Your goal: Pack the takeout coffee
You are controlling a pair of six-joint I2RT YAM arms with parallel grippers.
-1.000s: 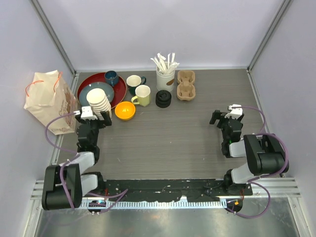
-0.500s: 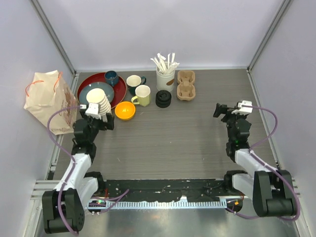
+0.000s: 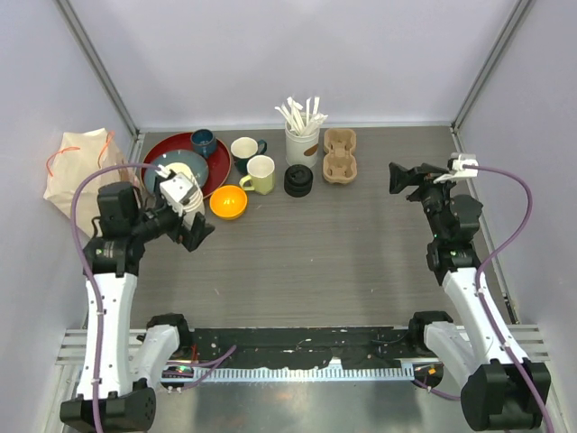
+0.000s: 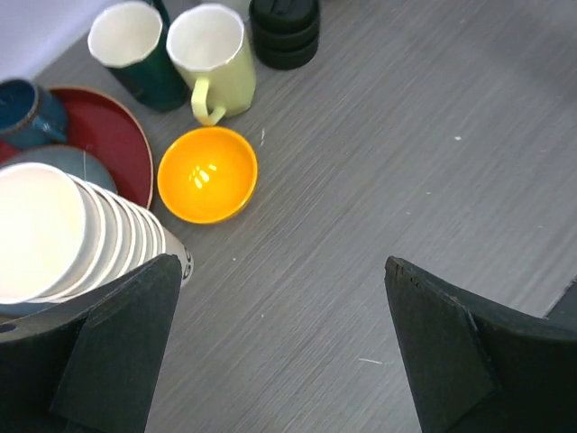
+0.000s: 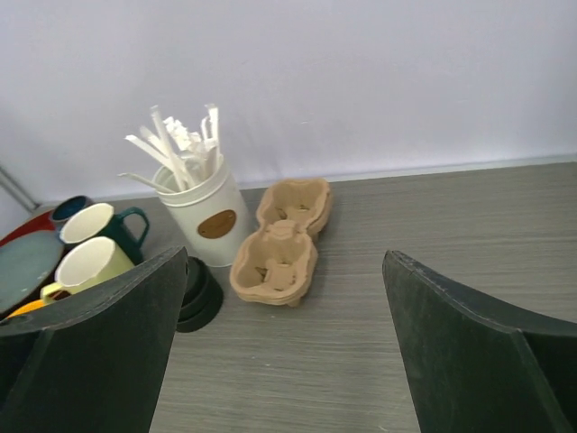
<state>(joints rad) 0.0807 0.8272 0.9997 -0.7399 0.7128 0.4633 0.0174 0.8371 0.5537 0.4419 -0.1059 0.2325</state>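
Observation:
No lidded takeout coffee shows in any view. A stack of lidless white paper cups (image 4: 63,234) lies tilted on the grey plate, just left of my left gripper (image 3: 192,227) (image 4: 279,271). That gripper hangs open over bare table with nothing between its fingers. A stack of black lids (image 3: 298,180) (image 5: 198,293) sits beside a brown cardboard cup carrier (image 3: 339,155) (image 5: 270,262). My right gripper (image 3: 404,177) (image 5: 284,262) is open and empty, raised to the right of the carrier and facing it. A paper bag (image 3: 81,167) stands at the far left.
An orange bowl (image 3: 228,201) (image 4: 207,173), a pale yellow mug (image 3: 261,173) and a dark green mug (image 3: 245,150) stand near the red tray (image 3: 216,161), which holds a blue mug (image 3: 204,142). A white canister of stirrers (image 3: 302,137) (image 5: 203,216) stands behind the lids.
Both arms have risen and unfolded. The left gripper swung right of the cup stack; the right gripper moved toward the back, facing the carrier. Both stayed open.

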